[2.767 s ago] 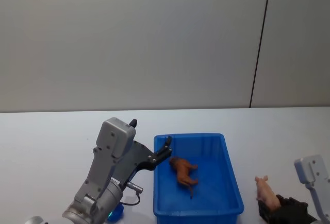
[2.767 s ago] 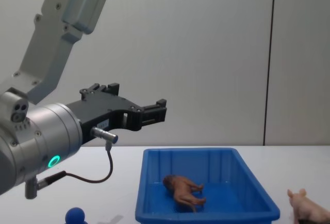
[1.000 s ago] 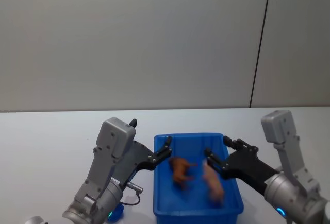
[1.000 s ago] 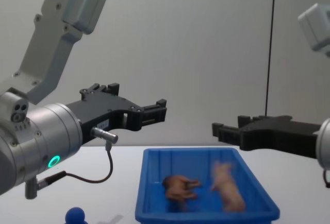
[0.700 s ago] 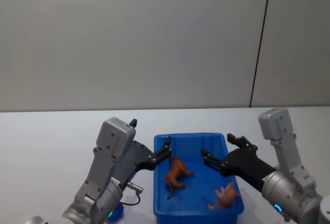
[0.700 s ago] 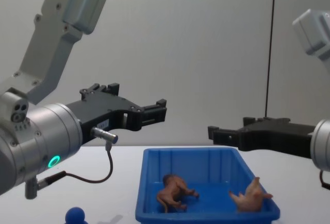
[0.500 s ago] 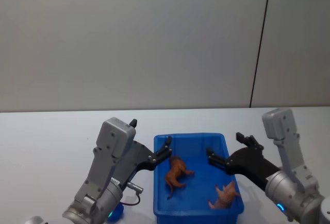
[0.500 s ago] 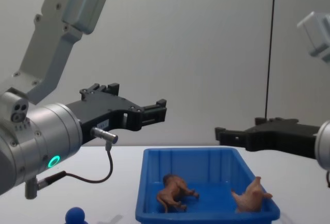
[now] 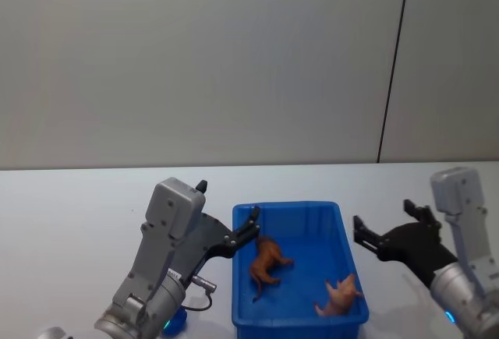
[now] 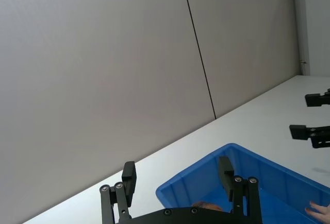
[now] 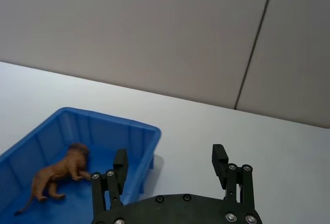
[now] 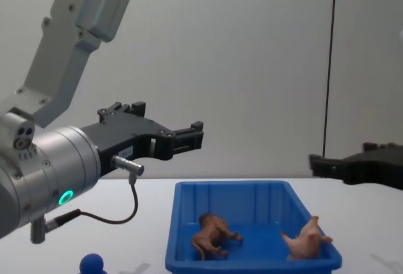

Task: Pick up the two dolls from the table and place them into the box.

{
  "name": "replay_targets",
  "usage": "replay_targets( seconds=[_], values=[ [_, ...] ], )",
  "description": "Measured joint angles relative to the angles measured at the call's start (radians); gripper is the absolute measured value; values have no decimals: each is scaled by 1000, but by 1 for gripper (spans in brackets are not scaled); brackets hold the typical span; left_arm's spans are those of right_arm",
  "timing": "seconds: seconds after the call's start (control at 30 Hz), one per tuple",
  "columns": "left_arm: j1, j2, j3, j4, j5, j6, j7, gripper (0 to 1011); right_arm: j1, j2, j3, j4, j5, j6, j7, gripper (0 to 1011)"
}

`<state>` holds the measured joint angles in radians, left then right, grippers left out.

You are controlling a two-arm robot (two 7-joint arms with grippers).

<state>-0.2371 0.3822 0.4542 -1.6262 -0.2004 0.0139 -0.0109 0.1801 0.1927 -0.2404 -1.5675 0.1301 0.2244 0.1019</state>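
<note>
Task seemingly complete: brown four-legged toy figure (image 9: pixel 265 261) and pale pink toy pig (image 9: pixel 339 298) both inside bright blue rectangular plastic bin (image 9: pixel 284 205) on white surface (image 9: pixel 78 214). Left gripper (image 9: pixel 228 199) splayed empty at bin's left rim, right gripper (image 9: pixel 382 213) likewise off its right side.

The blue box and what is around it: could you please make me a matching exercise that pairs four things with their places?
Things:
1. brown doll
2. pink pig doll
3. left gripper
4. right gripper

Places:
A. open, raised to the right of the box
B. inside the box, in its left half
C. open, raised at the box's left side
D. inside the box, at its near right corner

Pairs: 1-B, 2-D, 3-C, 4-A
</note>
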Motion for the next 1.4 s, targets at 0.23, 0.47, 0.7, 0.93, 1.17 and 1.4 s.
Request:
replay_targets(
  seconds=[0.23,0.47,0.7,0.93,1.17,1.4],
  values=[
    [0,0,0,0,0,0,0,1001,-26,13,12,-27,-1,2,-62,1001],
    [6,2,-3,-5,-2,5,10,1001,-42,21,19,-42,-3,2,-98,1001],
    [17,11,-10,-21,-14,32,34,1001,-50,25,23,-51,-3,3,-119,1001],
    [38,29,-23,-44,-41,83,61,1001,-55,28,26,-56,-4,4,-130,1001],
    [61,48,-37,-61,-82,134,81,1001,-58,29,27,-59,-4,4,-137,1001],
    [79,60,-48,-68,-124,169,92,1001,-60,30,28,-61,-4,4,-141,1001]
  ],
)
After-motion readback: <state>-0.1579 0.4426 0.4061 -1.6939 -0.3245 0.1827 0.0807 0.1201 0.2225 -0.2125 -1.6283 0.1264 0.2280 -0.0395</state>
